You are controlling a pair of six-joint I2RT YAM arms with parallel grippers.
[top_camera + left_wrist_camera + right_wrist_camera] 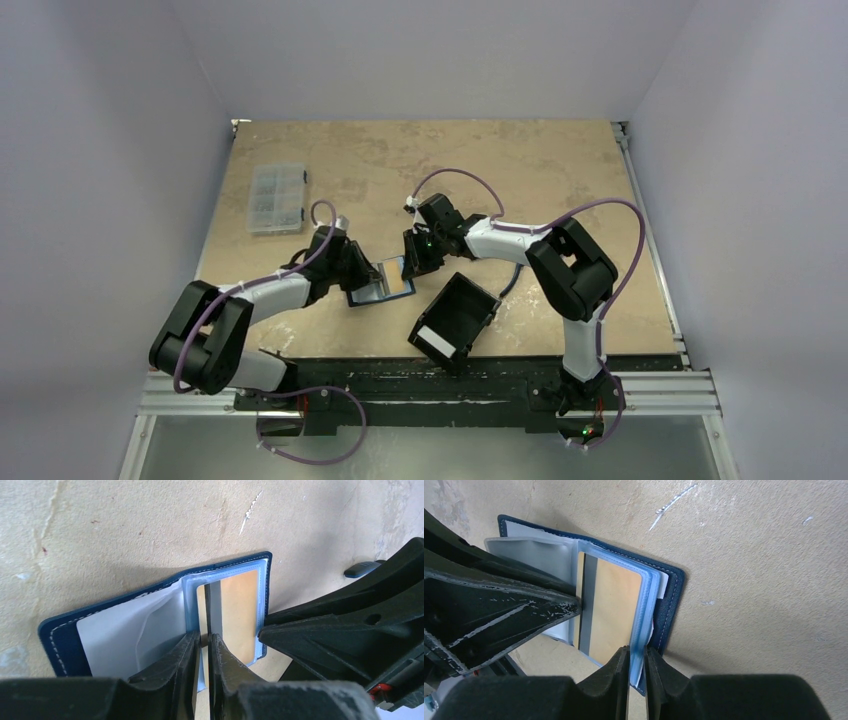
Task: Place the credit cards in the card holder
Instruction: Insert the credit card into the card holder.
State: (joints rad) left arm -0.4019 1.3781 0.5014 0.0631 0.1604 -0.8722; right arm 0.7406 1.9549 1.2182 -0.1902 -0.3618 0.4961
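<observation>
As left claw (205, 639) pinches card holder (59, 641), right claw (636, 655) likewise

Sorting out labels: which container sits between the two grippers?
The blue card holder, lying open; the black tray sits to its right, the clear box far left.

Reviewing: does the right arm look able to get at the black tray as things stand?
Probably yes: the black tray lies right beside it with nothing between. But the right end effector is pinching the card holder, so it must let go first.
</observation>
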